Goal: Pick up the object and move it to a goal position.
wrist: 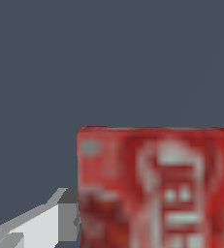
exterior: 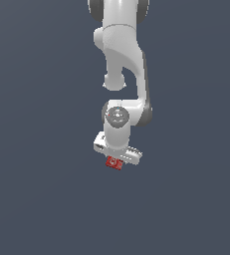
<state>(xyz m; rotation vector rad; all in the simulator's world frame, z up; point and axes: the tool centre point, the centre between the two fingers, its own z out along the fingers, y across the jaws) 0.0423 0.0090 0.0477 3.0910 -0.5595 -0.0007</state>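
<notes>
My gripper (exterior: pixel 117 158) sits just below the middle of the exterior view, smooth white plastic on a glossy white arm (exterior: pixel 121 60) with grey joint bands. In the wrist view 1 pale, faceted finger (wrist: pixel 45 223) touches the box's side edge, but I cannot tell whether the jaws pinch it or stand spread. The red box (exterior: pixel 114 163) (wrist: pixel 157 189), flat and rectangular, is directly under my gripper. Its white markings are too blurred to read. Everything behind is flat slate grey
</notes>
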